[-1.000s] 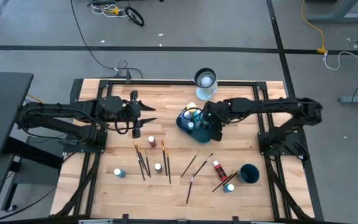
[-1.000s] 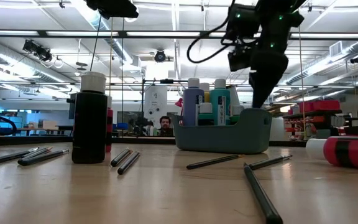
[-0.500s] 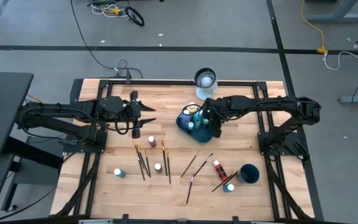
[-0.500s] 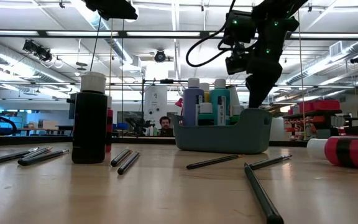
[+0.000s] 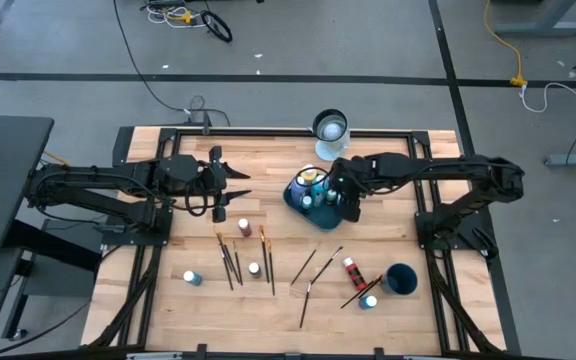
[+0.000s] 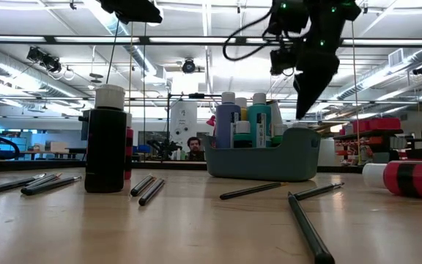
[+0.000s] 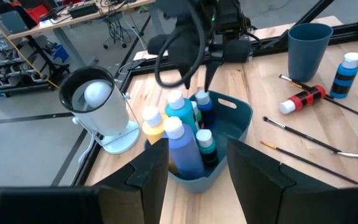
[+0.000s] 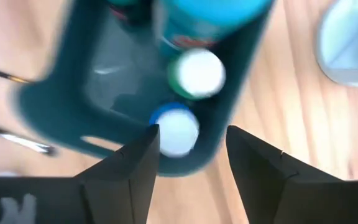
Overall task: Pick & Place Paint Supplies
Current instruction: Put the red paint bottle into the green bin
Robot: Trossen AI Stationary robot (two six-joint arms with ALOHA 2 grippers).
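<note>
A dark teal caddy (image 5: 299,200) stands at the table's middle with several paint bottles upright in it, among them a tall yellow one (image 7: 154,124). My right gripper (image 5: 349,205) hangs open just above the caddy's right end (image 6: 302,147), fingers pointing down over a blue-and-white cap (image 8: 178,130). It holds nothing. My left gripper (image 5: 240,185) waits open, left of the caddy and above the table. More bottles (image 5: 244,227) and dark-handled brushes (image 5: 229,262) rest on the near half of the table.
A white lamp stands just beyond the caddy. A dark blue cup (image 5: 400,278) stands near right, beside a red bottle lying flat (image 5: 351,270) and a blue bottle (image 5: 368,300). Loose brushes (image 5: 315,268) lie between the caddy and the near edge.
My right gripper has risen straight up from inside the caddy's right end until its fingertips stand above the rim. The bottles in the caddy stay where they were.
</note>
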